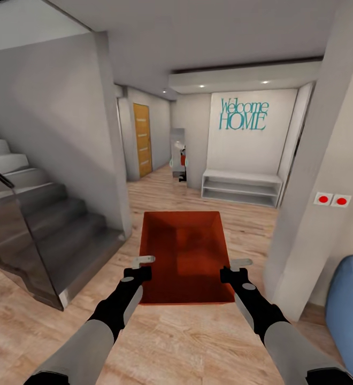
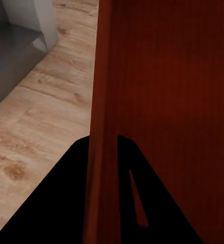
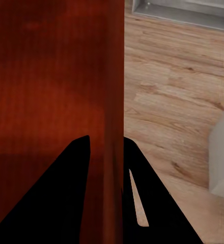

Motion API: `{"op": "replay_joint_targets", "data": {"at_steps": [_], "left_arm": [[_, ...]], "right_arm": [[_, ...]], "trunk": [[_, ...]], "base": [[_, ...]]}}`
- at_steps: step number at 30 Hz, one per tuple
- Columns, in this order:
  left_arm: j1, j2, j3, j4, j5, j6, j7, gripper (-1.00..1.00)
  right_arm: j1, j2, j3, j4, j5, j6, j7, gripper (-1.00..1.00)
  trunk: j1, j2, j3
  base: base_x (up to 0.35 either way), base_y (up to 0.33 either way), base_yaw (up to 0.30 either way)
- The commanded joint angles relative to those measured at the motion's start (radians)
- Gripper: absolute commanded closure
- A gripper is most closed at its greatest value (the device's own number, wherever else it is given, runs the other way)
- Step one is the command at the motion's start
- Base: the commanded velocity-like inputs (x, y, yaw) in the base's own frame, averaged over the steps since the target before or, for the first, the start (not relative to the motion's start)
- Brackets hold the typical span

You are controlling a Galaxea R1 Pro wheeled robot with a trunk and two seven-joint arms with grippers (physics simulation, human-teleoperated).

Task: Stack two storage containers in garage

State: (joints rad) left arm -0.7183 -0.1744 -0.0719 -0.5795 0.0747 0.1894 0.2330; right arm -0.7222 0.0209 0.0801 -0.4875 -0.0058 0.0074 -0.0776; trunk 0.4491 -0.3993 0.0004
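Observation:
One orange-red open-top storage container (image 1: 183, 256) is held level in front of me above the light wood plank floor. My left gripper (image 1: 143, 266) is shut on its left wall, and my right gripper (image 1: 235, 267) is shut on its right wall. In the left wrist view the dark fingers (image 2: 74, 168) straddle the ribbed container wall (image 2: 103, 101). The right wrist view likewise has the black fingers (image 3: 79, 162) clamping the container wall (image 3: 114, 91). The second container is out of view.
A grey staircase (image 1: 37, 214) with a glass panel rises at the left. Ahead, a hallway leads to a white bench shelf (image 1: 242, 188) under a "Welcome HOME" wall and a wooden door (image 1: 142, 140). A white pillar (image 1: 315, 203) and a blue sofa (image 1: 350, 315) stand at the right.

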Motion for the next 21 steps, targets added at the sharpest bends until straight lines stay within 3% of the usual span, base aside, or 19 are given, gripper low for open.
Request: {"op": "replay_joint_targets", "data": {"at_steps": [1, 21], "left_arm": [[0.000, 0.000, -0.003, 0.001, 0.014, 0.005, 0.011, 1.00], [0.000, 0.000, -0.003, 0.010, 0.014, 0.005, 0.011, 1.00]], "right_arm": [[0.000, 0.001, 0.001, -0.019, 0.001, 0.000, -0.002, 1.00], [0.000, 0.001, 0.001, -0.019, 0.003, 0.000, -0.004, 1.00]], "trunk": [[0.001, -0.001, 0.000], [0.001, -0.001, 0.000]], "base": [[0.322, 0.000, 0.000], [0.322, 0.000, 0.000]]}}
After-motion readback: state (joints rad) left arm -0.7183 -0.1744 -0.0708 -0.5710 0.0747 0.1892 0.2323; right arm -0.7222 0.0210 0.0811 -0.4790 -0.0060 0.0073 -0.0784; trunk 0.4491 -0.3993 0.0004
